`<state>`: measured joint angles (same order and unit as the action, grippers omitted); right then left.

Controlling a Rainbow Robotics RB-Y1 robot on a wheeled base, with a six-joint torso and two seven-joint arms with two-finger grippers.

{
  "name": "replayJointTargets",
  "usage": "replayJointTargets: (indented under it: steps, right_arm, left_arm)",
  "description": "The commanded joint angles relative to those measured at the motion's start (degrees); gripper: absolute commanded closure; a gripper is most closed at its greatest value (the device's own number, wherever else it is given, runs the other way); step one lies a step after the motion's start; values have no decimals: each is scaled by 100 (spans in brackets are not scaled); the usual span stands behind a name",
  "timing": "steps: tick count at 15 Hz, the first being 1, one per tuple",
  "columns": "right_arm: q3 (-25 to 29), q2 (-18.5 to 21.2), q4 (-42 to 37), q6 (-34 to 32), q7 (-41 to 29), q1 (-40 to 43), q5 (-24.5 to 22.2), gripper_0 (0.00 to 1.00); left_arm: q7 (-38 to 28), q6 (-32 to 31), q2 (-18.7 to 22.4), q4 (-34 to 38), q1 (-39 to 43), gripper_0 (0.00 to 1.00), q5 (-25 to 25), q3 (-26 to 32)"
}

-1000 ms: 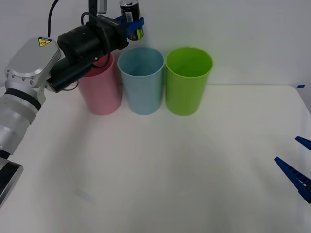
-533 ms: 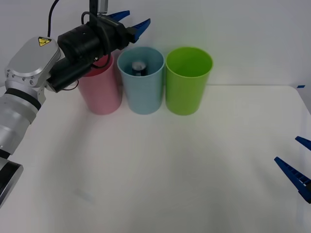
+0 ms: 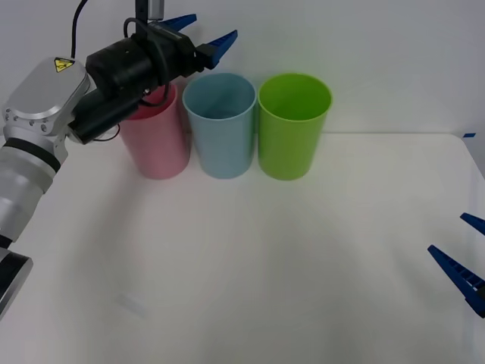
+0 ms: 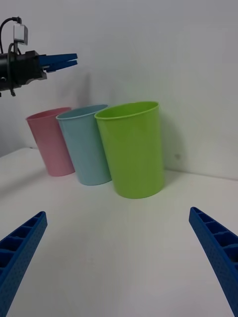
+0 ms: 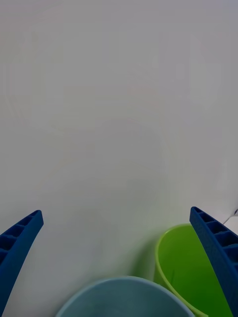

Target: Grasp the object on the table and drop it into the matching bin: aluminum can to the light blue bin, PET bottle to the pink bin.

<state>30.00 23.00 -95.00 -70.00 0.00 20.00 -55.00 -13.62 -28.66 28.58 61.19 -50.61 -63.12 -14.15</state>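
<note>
The left gripper (image 3: 203,36) hangs spread and empty just above the rim of the light blue bin (image 3: 220,129), which lies directly beneath it, where the can presumably sits unseen, while the right gripper (image 3: 464,254), also spread, idles far off over the table (image 3: 265,258).

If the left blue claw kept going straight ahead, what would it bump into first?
Probably the white wall behind the bins. The open left gripper points over the light blue bin, above its rim, though depth is hard to judge.

White table (image 3: 250,265); pink bin (image 3: 157,140), light blue bin (image 3: 220,129), lime green bin (image 3: 292,129) standing in a row
</note>
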Motion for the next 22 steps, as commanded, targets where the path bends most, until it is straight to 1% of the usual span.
replayJointTargets:
  steps: [1,3,7,11,12,14,17,20,22]
  right_arm:
    - [0,0,0,0,0,0,0,0]
    - [0,0,0,0,0,0,0,0]
    - [0,0,0,0,0,0,0,0]
    - [0,0,0,0,0,0,0,0]
    - [0,0,0,0,0,0,0,0]
    - [0,0,0,0,0,0,0,0]
    - [0,0,0,0,0,0,0,0]
    - [0,0,0,0,0,0,0,0]
    - [0,0,0,0,0,0,0,0]
  left_arm:
    - [26,-299,254,15,78,0,230,0]
    - [52,-307,438,270,315,0,467,0]
    - [87,-158,860,1052,974,0,942,0]
    - [166,62,1599,2002,1862,0,1654,27]
    - [193,71,1783,2230,2126,0,1803,132]
    - [245,9,1968,2599,2688,0,1935,493]
    - [316,-501,2012,2933,3593,0,1944,1240]
    - [421,-1081,2012,3012,4393,0,1742,1908]
    - [483,-1397,2012,3004,4824,0,1628,2215]
